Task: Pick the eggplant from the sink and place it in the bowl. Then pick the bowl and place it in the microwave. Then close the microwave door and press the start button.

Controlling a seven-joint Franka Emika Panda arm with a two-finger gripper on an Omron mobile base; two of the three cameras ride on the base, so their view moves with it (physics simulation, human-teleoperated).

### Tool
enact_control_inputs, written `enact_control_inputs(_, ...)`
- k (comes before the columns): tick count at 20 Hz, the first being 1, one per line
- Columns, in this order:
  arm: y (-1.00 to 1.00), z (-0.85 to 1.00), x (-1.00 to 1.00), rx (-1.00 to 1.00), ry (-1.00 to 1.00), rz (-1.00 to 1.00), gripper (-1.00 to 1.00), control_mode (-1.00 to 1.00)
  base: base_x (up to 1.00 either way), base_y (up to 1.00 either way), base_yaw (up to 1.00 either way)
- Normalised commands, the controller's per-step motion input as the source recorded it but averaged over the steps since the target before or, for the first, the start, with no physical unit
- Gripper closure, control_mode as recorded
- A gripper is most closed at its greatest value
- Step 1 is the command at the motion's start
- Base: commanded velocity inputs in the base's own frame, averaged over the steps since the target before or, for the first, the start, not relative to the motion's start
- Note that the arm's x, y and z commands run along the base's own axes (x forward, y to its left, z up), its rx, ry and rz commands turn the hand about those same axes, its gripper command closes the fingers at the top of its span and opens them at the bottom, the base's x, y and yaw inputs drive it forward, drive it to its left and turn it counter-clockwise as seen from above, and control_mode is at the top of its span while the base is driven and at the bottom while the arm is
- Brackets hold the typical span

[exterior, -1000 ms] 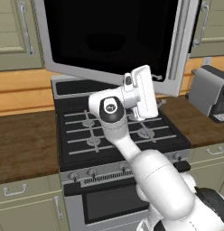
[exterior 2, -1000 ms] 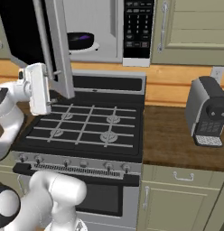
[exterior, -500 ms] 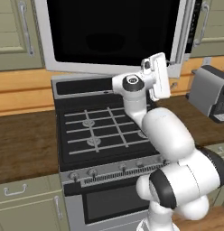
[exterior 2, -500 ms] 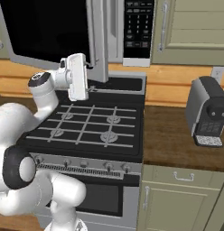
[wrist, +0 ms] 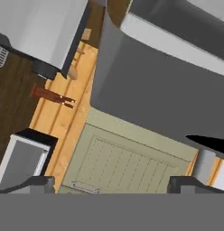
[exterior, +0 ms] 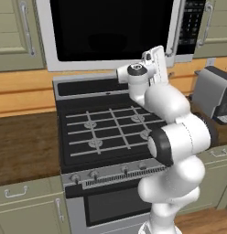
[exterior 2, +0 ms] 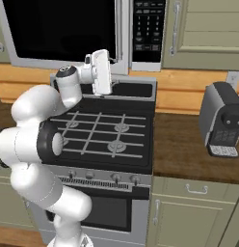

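The microwave (exterior: 110, 32) hangs over the stove, its black keypad (exterior 2: 148, 29) on the right. Its door (exterior 2: 63, 29), a wide dark glass window in a silver frame, lies flat or almost flat against the front. My gripper (exterior: 156, 51) (exterior 2: 99, 54) sits just below the door's lower right corner, pointing right. In the hand view the gripper (wrist: 111, 186) is open, its fingertips (wrist: 37, 182) far apart with nothing between them, facing a pale green cabinet to the right. The bowl and eggplant are hidden behind the dark glass. The sink is out of view.
A black gas stove (exterior: 110, 128) lies under my arm. A grey coffee machine (exterior 2: 222, 120) stands on the dark wood counter (exterior 2: 193, 149) to the right. Pale green cabinets (exterior 2: 208, 24) flank the microwave, and one cabinet door (wrist: 132, 162) faces the hand camera.
The microwave door swung from wide open to shut or nearly shut. My arm swept right with it, and the hand now sits under the door's right corner.
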Motion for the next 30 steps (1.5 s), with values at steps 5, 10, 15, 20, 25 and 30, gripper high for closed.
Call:
enact_control_inputs(5, -0.52, 0.0, 1.0, 0.1, 0.0, 0.07, -1.0, -1.0, 0.0, 0.0, 0.0)
enact_control_inputs(10, -0.33, 0.0, 0.37, 0.17, -0.01, 0.18, -1.0, -1.0, 0.0, 0.0, 0.0)
enact_control_inputs(15, -0.03, 0.05, -0.73, 0.25, -0.14, 0.3, -1.0, -1.0, 0.0, 0.0, 0.0)
enact_control_inputs(20, -0.08, 0.21, -1.0, 0.34, -0.18, 0.36, -1.0, -1.0, 0.0, 0.0, 0.0)
enact_control_inputs(25, -0.89, 0.63, -0.34, 0.24, -0.2, 0.33, -1.0, -1.0, 0.0, 0.0, 0.0)
enact_control_inputs(30, -0.88, 0.34, -0.01, 0.11, -0.13, 0.4, -1.0, -1.0, 0.0, 0.0, 0.0)
